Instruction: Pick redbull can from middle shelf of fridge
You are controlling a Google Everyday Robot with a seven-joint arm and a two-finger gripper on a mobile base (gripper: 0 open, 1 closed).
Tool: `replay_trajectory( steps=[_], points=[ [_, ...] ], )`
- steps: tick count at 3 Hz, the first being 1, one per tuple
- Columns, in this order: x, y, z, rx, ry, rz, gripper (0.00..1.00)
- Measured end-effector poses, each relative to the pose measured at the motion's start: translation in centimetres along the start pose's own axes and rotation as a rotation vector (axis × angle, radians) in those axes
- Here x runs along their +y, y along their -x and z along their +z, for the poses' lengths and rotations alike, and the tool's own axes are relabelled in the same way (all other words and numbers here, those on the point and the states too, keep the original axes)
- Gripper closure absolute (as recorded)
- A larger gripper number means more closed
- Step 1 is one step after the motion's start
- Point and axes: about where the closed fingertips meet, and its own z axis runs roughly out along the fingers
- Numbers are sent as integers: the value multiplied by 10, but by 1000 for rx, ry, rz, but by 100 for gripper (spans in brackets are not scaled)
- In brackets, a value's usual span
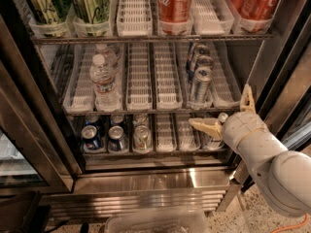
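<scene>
The fridge (pixel 43 130) stands open before me. On the middle shelf (pixel 146 111), a row of slim silver-and-blue redbull cans sits in a white tray right of centre. The front redbull can (pixel 199 85) stands upright at the shelf's front edge. My gripper (pixel 226 113) is open and empty. It hangs just below and to the right of that can, in front of the shelf's right end. One finger (pixel 204 126) points left under the shelf edge. The other finger (pixel 248 98) points up beside the fridge's right wall.
Water bottles (pixel 103 81) stand on the middle shelf's left side. Red Coca-Cola cans (pixel 174 4) and green cans (pixel 90 4) fill the top level. Short blue cans (pixel 92 137) sit on the bottom level. The dark door frame (pixel 279 76) is close to my arm's right.
</scene>
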Motion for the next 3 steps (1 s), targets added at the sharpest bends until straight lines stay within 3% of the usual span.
replay_trajectory(
  steps=[1, 3],
  points=[
    [1, -1, -2, 3, -2, 5, 0],
    [26, 12, -3, -27, 10, 125, 0]
  ],
)
